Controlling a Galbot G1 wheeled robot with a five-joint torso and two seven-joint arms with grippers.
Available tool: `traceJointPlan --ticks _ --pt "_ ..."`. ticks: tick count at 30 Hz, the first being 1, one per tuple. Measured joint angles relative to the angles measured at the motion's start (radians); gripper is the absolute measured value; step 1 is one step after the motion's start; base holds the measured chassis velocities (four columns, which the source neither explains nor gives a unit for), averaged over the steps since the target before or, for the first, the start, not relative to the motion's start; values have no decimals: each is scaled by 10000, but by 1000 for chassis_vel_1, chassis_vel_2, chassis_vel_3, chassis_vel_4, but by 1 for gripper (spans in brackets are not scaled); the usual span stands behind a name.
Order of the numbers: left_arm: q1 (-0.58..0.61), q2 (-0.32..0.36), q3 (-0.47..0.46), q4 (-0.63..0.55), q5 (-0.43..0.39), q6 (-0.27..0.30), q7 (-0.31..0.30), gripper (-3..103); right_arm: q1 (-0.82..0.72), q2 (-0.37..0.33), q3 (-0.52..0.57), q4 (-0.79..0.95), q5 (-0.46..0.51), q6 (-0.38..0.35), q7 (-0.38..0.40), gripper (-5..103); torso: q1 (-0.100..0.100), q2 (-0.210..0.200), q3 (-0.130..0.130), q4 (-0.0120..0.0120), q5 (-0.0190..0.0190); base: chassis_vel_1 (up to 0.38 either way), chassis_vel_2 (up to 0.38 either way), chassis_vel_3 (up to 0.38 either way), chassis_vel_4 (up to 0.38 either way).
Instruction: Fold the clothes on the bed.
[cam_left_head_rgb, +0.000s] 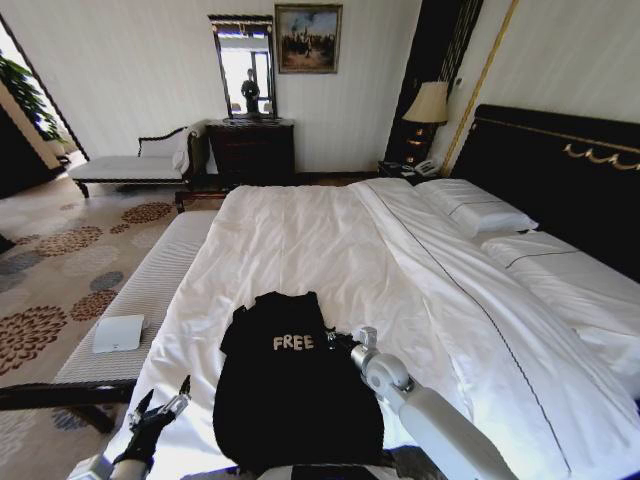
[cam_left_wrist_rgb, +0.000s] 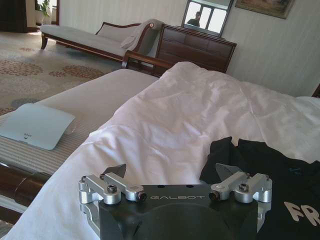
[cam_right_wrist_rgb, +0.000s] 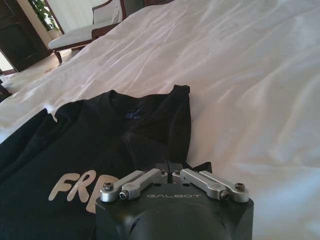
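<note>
So the black soft T-shirt with white "FREE" lettering (cam_left_head_rgb: 295, 385) is laid low-centre on the big white-sheeted bed (cam_left_head_rgb: 330, 240); the right pincer (cam_right_wrist_rgb: 171, 167) is shut, empty, at its right edge, presumably for folding. The left pincer (cam_left_wrist_rgb: 172, 172) is held wide open, empty, just beside it.

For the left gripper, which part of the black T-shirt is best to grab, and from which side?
Probably the sleeve edge nearest the left gripper, approached from the bench side: the T-shirt lies flat on the bed, and that sleeve's raised fold sits just ahead of the open fingers.
</note>
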Motion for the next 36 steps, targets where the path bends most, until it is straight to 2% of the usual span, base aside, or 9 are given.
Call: traceJointPlan --ticks 5,7,16,20,23,24,28,30,36 --pt "4 0 -18 -18 -10 -1 3 100 -76 -62 158 247 31 -82 47 1 -1 1 0 0 0 0 0 0 0" --pt "5 0 -19 -18 -12 -3 5 100 -88 -143 232 395 84 -254 163 8 0 0 0 1 1 0 0 0 0" --pt "-43 -5 26 16 -30 -9 5 100 -645 -571 783 1133 393 -707 466 0 0 0 0 -2 0 0 0 0 0" --pt "-73 -3 67 23 -23 -9 5 100 -599 -513 974 1171 1110 -996 933 -3 0 0 0 -1 0 0 0 0 0" --pt "-87 -12 75 21 -14 -10 4 100 -67 -51 1366 1198 3469 -2082 2670 12 0 0 0 0 2 0 0 0 0" --pt "-87 -12 75 21 -14 -10 4 100 -67 -51 1366 1198 3469 -2082 2670 12 0 0 0 0 2 0 0 0 0" --pt "-52 4 46 51 -35 -43 6 100 573 110 1535 860 5047 -3000 3808 33 0 0 0 0 -2 0 0 0 0" --pt "-47 -2 43 58 -37 -49 6 100 650 123 1523 807 5248 -3134 3965 33 0 0 0 0 -1 0 0 0 0" --pt "-41 -35 34 121 -43 -73 15 100 959 450 1189 406 5277 -3543 4330 61 0 0 0 0 0 0 0 0 0"
